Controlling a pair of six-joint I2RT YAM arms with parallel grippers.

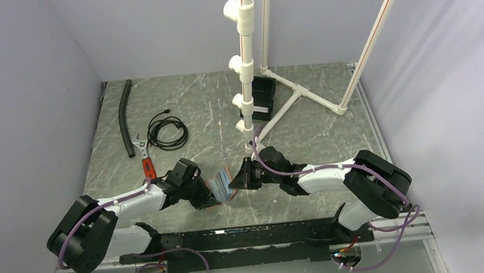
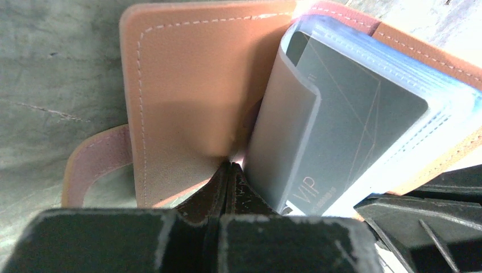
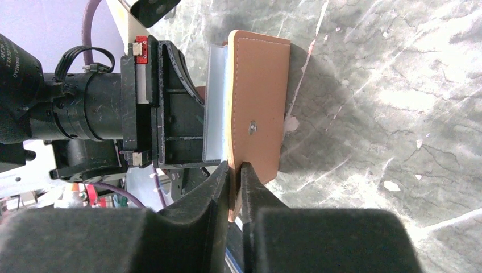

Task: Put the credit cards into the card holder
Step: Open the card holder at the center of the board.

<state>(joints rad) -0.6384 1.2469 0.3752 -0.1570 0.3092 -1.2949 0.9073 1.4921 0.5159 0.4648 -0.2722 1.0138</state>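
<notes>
Top external view shows the card holder [image 1: 220, 186] held between the two arms over the near middle of the table [image 1: 318, 137], with the left gripper [image 1: 206, 193] at its 9 o'clock and the right gripper [image 1: 236, 178] at its 3 o'clock

Left wrist view: the jaws are pressed tight together on the leather at the fold, at 6 o'clock of the opened covers. The snap tab [image 2: 85, 165] curls out at 8 o'clock. The clear sleeves [image 2: 443, 114] fan toward 3 o'clock, and a grey card [image 2: 352, 125] marked VIP sits inside the front one

Right wrist view: the jaws stand narrow, pinching the lower edge of the outer cover just below its snap stud [image 3: 252, 129]

I judge the step in hand to be spreading or steadying the holder, with one card already seated. I can make out no loose card, so I cannot tell whether more remain. The next move likely calls for the right arm to guide its cover while the left lets go of the fold, without creasing the sleeves or shaking the card out
</notes>
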